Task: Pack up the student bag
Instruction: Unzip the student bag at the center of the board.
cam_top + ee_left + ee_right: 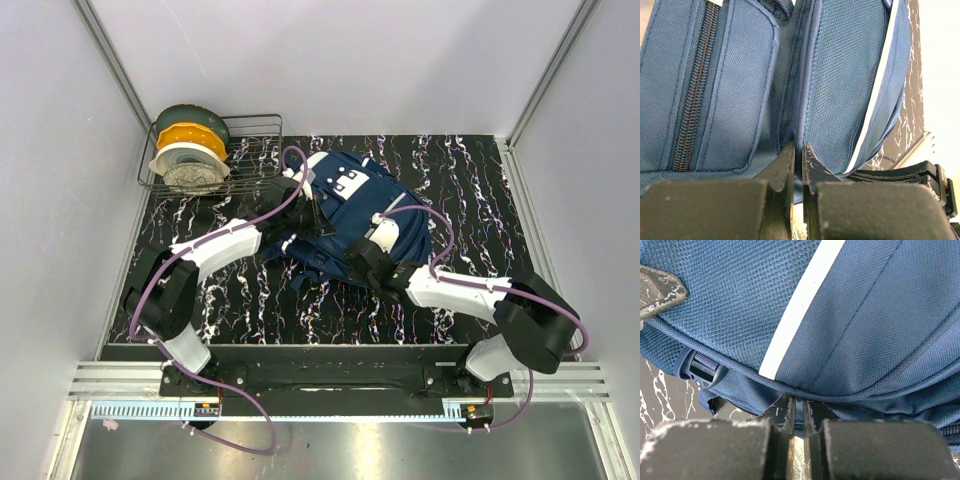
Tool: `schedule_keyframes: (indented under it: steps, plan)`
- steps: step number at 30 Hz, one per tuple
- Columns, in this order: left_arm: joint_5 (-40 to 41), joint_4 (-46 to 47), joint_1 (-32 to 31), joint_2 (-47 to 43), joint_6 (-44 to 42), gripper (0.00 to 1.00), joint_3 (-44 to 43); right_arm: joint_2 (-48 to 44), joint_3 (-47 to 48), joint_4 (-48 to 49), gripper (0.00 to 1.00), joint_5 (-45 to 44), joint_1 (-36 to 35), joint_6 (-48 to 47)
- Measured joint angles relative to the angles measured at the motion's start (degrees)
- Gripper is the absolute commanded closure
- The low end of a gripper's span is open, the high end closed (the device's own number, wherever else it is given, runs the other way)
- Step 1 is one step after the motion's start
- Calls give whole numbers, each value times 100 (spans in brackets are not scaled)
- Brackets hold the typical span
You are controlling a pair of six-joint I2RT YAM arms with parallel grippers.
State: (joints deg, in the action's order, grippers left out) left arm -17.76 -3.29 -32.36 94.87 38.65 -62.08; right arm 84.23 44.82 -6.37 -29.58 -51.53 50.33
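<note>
The student bag (350,215), navy with white patches and stripes, lies in the middle of the black marbled table. My left gripper (314,212) is at its left side, shut on a fold of the bag's blue fabric (797,145) beside a zipper (692,95). My right gripper (372,262) is at the bag's near edge, shut on a fold of fabric (799,402) below a white stripe (797,305). A black strap buckle (700,371) shows at the left of the right wrist view.
A wire basket (250,130) at the back left holds dishes, green, orange and white (188,160). Grey walls stand on three sides. The arm bases sit on a rail (330,375) at the near edge.
</note>
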Motion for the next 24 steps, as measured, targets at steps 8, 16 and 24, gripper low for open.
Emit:
schedule_keyframes:
  steps: [8, 16, 24]
  plan:
    - [2, 20, -4, 2, 15, 100, 0, 17, 20, 13, 75, -46, -9, -81]
    - [4, 33, -15, 2, 24, 100, 2, 146, 98, 7, 90, -131, -13, -223]
    - [4, 39, -17, 2, 22, 100, 2, 201, 140, -11, 100, -184, -13, -476]
